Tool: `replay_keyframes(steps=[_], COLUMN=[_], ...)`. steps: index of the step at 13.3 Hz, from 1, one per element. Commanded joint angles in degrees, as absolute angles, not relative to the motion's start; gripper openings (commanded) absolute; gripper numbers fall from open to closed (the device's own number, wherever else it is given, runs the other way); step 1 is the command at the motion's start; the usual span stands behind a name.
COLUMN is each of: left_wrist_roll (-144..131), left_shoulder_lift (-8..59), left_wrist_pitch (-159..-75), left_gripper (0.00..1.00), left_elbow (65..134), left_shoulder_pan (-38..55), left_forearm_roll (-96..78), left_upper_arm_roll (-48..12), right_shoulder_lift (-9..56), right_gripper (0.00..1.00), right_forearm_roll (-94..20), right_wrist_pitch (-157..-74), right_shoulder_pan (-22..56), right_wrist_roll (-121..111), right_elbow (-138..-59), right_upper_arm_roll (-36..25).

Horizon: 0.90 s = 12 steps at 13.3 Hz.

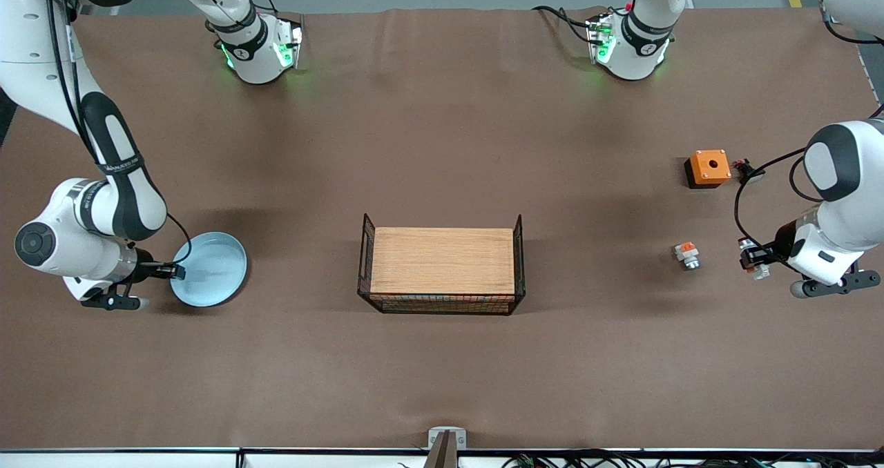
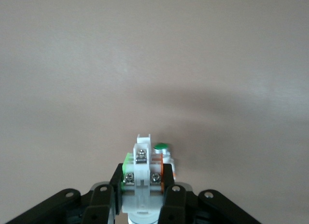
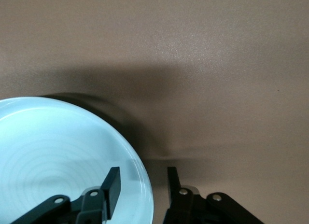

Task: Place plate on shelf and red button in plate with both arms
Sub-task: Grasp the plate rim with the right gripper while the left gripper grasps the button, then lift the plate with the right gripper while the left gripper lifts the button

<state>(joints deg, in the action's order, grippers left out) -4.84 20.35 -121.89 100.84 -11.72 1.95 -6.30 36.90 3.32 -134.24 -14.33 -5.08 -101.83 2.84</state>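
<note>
Left pincer (image 2: 143, 192): black fingers (image 2: 116, 188) closed on a push-button part (image 2: 143, 172), gripped at its white block with silver screws; green on one side, orange on the other. A green-capped bit shows just beside the block. Bare brown desk (image 2: 154, 64) fills the remainder, with a soft shadow.
</note>
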Motion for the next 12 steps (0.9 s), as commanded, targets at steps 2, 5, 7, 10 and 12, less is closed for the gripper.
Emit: replay_keyframes(steps=[2,5,7,10,12], left_wrist_roll=[-5.1,-5.9,-6.8,-11.1,-13.5], left_shoulder_lift=[18.5,16.6,15.5,14.4,14.3], left_wrist_pitch=[-117.3,-113.8,-112.7,-111.2,-110.5], left_gripper=[0.00,0.00,0.00,0.00,0.00], left_elbow=[99.5,99.4,99.4,99.4,98.4], left_shoulder_pan=[-12.4,-13.6,-14.1,-14.1,-13.7], left_forearm_roll=[-0.2,-3.1,-4.7,-7.0,-8.3], left_upper_arm_roll=[-6.2,-6.2,-6.2,-6.6,-6.8], right_shoulder_lift=[36.9,37.0,37.0,36.9,36.9], right_gripper=[0.38,0.33,0.29,0.17,0.08], right_forearm_roll=[3.5,3.5,3.5,3.5,3.5], right_wrist_pitch=[-134.9,-134.9,-134.6,-134.4,-134.4], right_shoulder_pan=[-15.5,-15.5,-15.5,-15.4,-15.6], right_wrist_roll=[-5.4,-5.4,-5.4,-6.2,-9.0], right_elbow=[-102.7,-102.7,-102.7,-102.7,-102.7], right_upper_arm_roll=[3.7,3.8,3.8,3.8,3.8])
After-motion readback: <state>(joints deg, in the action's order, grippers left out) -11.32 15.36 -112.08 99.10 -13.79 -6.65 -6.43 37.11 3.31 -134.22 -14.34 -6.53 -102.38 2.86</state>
